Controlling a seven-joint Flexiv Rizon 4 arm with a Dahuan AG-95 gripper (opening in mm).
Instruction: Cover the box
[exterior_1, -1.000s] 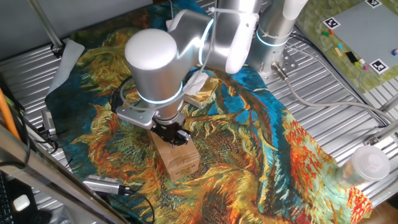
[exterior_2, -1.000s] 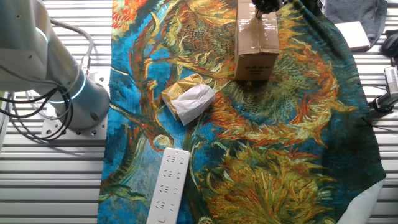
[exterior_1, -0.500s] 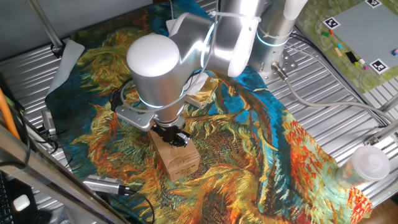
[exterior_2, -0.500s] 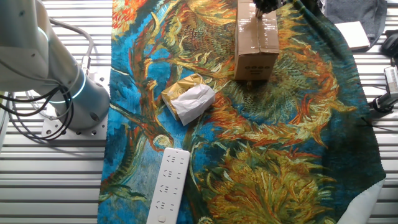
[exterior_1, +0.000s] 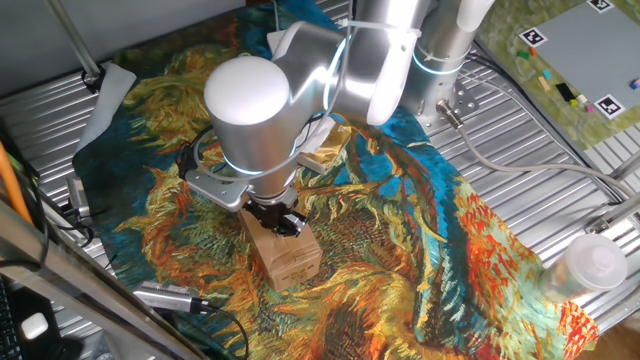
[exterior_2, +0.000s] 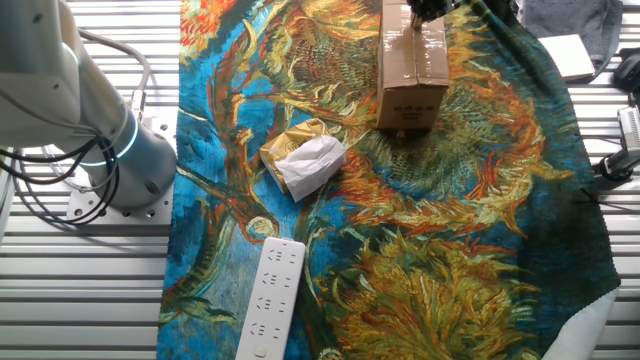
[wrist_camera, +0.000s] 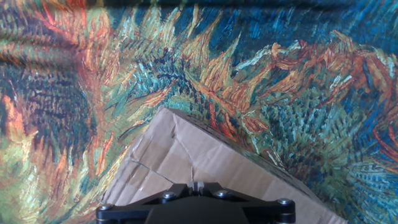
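The box (exterior_1: 285, 250) is a small brown cardboard carton standing on the patterned cloth; its flaps lie folded flat on top. It also shows in the other fixed view (exterior_2: 411, 68) and in the hand view (wrist_camera: 205, 165). My gripper (exterior_1: 277, 219) is straight above it, fingertips pressed on the carton's top. In the hand view the gripper (wrist_camera: 198, 185) shows its two fingers closed together, holding nothing. In the other fixed view only the fingertips (exterior_2: 425, 10) show at the top edge.
A white-and-yellow wrapped packet (exterior_2: 303, 160) lies on the cloth near the arm's base. A white power strip (exterior_2: 270, 295) lies at the cloth's edge. A clear lidded cup (exterior_1: 590, 265) stands at the right. A silver camera stands near the box.
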